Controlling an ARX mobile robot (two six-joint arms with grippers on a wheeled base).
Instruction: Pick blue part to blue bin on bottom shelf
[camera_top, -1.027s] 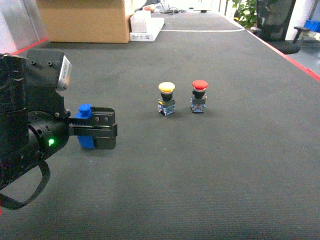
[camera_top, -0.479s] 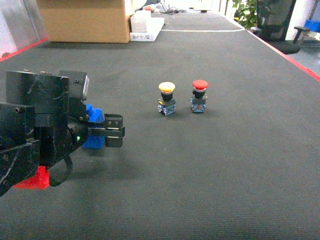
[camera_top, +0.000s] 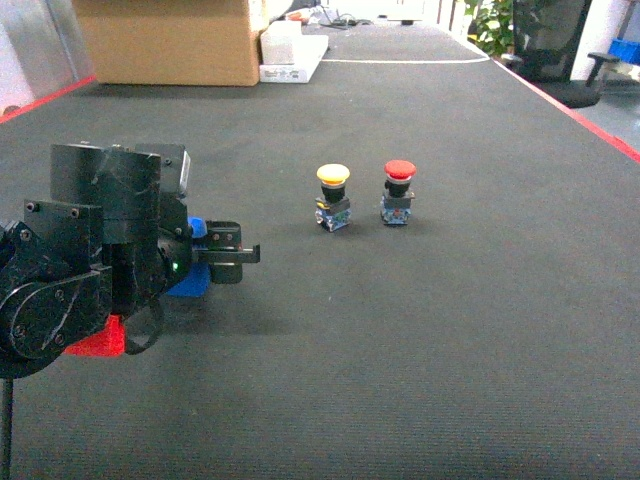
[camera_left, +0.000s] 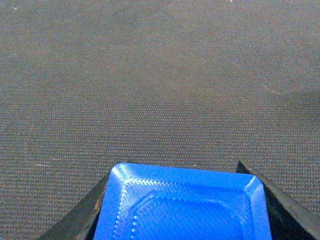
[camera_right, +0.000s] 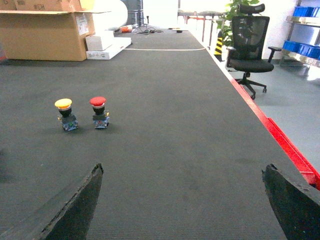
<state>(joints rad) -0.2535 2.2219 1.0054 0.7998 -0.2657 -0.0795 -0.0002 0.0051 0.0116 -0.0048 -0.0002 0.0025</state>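
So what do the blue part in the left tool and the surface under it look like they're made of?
The blue part looks like matte plastic, possibly 3D-printed: fine parallel ridges and a dotted seam line run across its face. The surface looks like dark woven or ribbed matting, with an even grainy weave and no shine.
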